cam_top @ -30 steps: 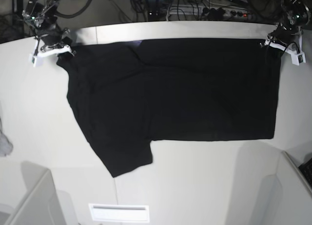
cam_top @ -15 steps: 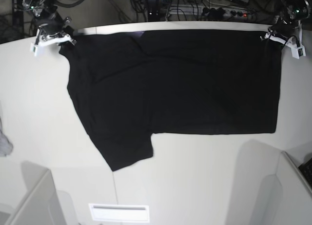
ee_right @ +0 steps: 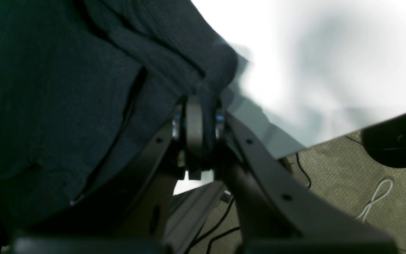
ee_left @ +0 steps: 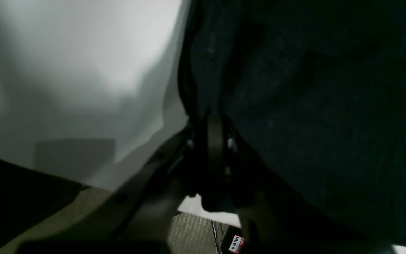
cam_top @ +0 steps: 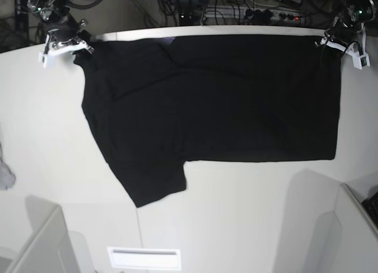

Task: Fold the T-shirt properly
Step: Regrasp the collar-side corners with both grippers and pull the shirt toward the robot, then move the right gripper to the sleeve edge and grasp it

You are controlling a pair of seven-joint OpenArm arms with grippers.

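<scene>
In both end effectors (clamped), T-shirt (cam_top: 212, 101)

Black short-sleeved T-shirt (cam_top: 218, 101), plain side up, spread mostly flat on white table (cam_top: 248, 226), long axis running left-right in base view, far edge up at table's back edge. One sleeve (cam_top: 150, 178) fanned out toward near-left, lower edge straight, faint creases across body. Far corners bunched and pinched: one clamped in left claw (cam_top: 333, 42) at right of base view, other in right claw (cam_top: 74, 45) at left; dark knit folds visible between both sets of jaws in wrist views.
</scene>
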